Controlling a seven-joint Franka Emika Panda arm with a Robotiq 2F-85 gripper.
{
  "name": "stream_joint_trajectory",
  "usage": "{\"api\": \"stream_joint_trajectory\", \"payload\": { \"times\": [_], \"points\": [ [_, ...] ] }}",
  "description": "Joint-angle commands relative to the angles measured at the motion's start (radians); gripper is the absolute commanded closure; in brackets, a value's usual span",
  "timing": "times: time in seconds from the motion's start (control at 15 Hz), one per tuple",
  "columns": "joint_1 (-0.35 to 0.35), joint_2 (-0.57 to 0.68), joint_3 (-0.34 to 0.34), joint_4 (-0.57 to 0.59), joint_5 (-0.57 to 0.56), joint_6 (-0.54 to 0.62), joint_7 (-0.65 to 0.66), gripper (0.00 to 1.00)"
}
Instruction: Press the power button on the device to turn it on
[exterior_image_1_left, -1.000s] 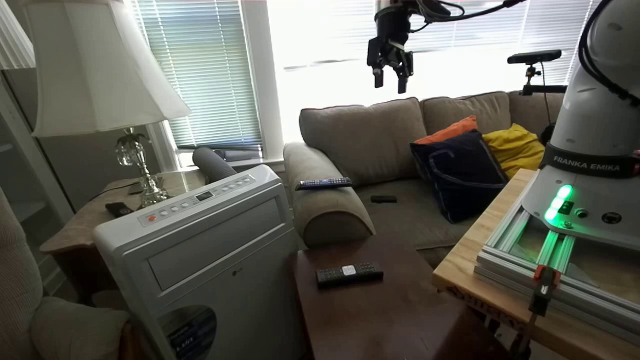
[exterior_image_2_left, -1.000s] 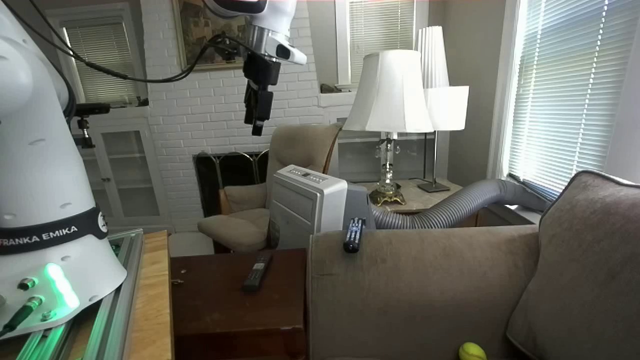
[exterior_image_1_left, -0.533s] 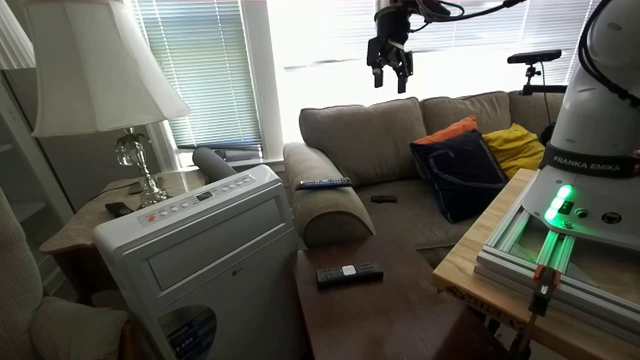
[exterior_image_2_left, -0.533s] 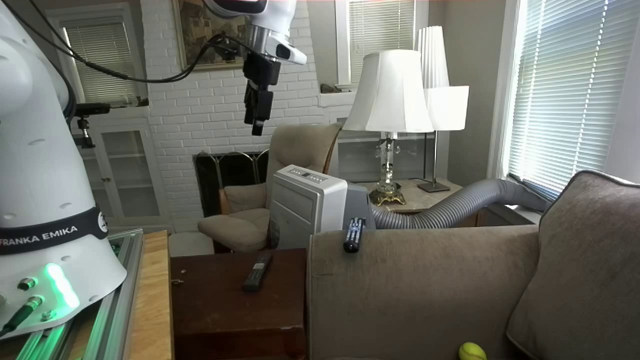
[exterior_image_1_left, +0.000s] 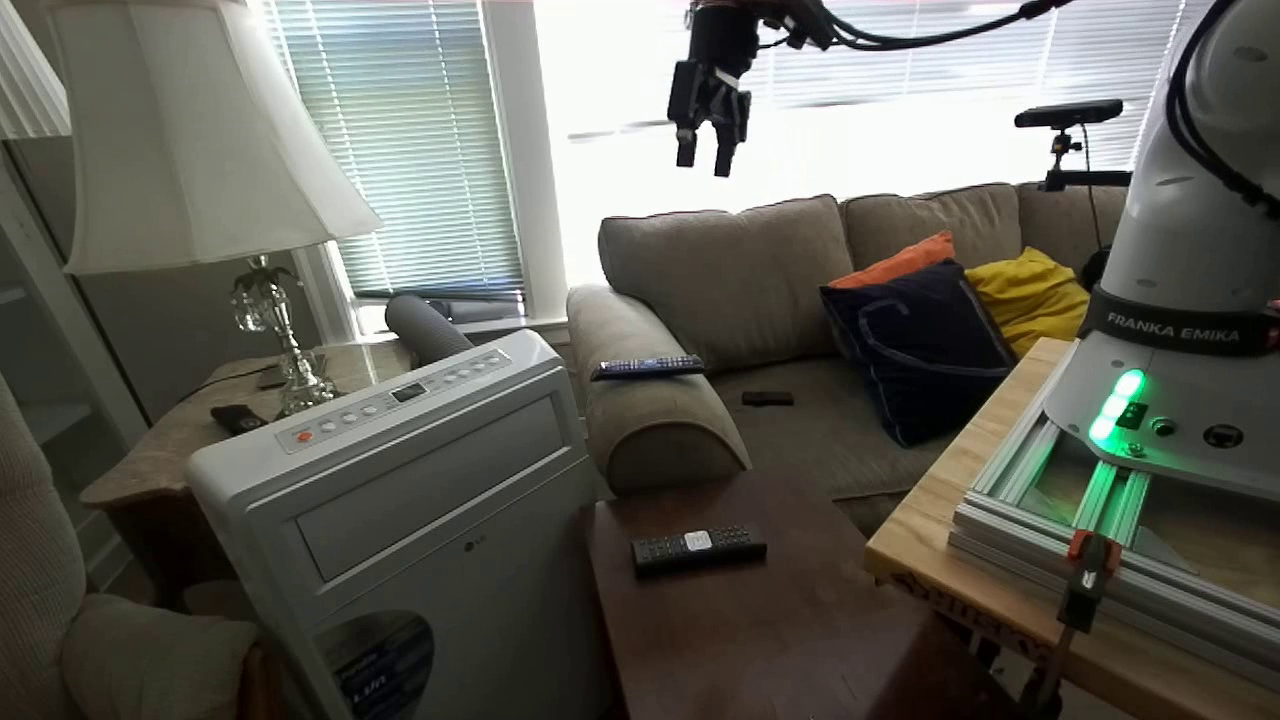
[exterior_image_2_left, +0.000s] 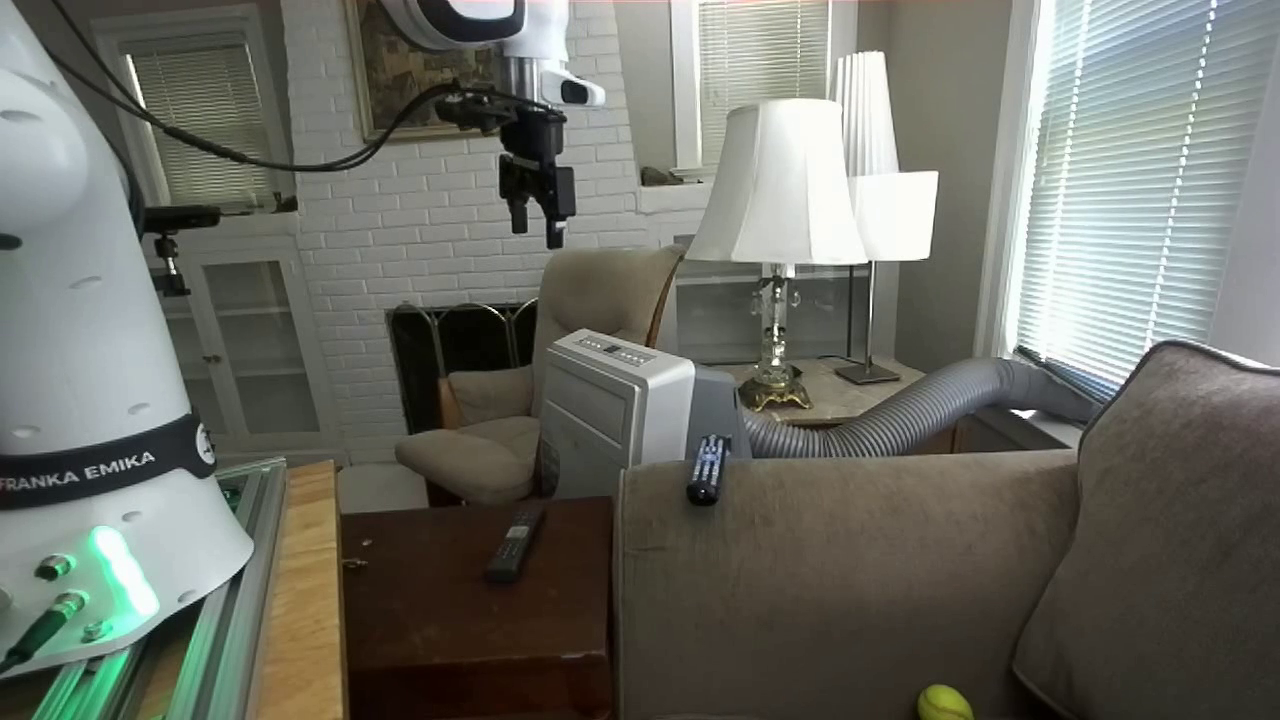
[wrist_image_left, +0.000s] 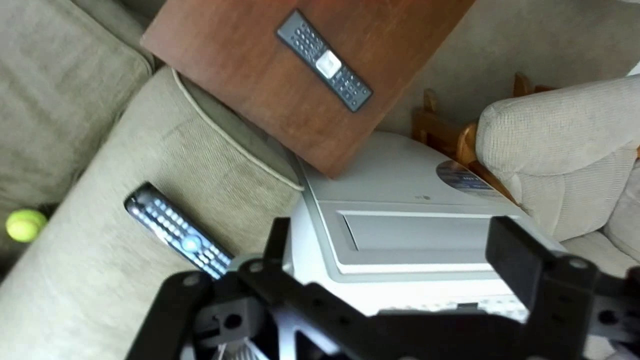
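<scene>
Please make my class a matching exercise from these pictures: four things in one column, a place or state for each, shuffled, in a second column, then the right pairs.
Things
1. white boxy plastic air conditioner
2. black two-fingered robot hand
3. slim black plastic remote with a square pale pad
4. square navy-blue fabric cushion

Places and states
A. flat on the brown wooden table
B. open, in mid-air
C. on the beige fabric sofa
D. a ridged grey hose behind it

Right pairs: 1-D, 2-B, 3-A, 4-C

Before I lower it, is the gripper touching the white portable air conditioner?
Apart. In an exterior view, the gripper hangs above the portable air conditioner, with the beige armchair's backrest showing in the gap between them.
</scene>
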Motion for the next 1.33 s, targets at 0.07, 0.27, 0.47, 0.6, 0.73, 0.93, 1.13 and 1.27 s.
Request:
{"api": "stream_joint_trajectory", "payload": {
  "times": [0.07,0.27,0.47,0.6,0.73,0.93,1.13,1.27],
  "points": [
    [0.086,0.145,0.055,0.13,0.066,0.199,-0.116,0.0],
    [0.129,0.239,0.097,0.222,0.097,0.295,-0.16,0.0],
    [0.143,0.338,0.148,0.31,0.08,0.348,-0.159,0.0],
    [0.144,0.41,0.185,0.376,0.065,0.375,-0.14,0.0],
    [0.146,0.488,0.217,0.45,0.032,0.412,-0.11,0.0],
    [0.162,0.602,0.246,0.571,-0.029,0.457,-0.068,0.0],
    [0.206,0.714,0.242,0.685,-0.127,0.487,-0.008,0.0],
    [0.174,0.661,0.266,0.621,-0.107,0.473,-0.034,0.0]
  ]
}}
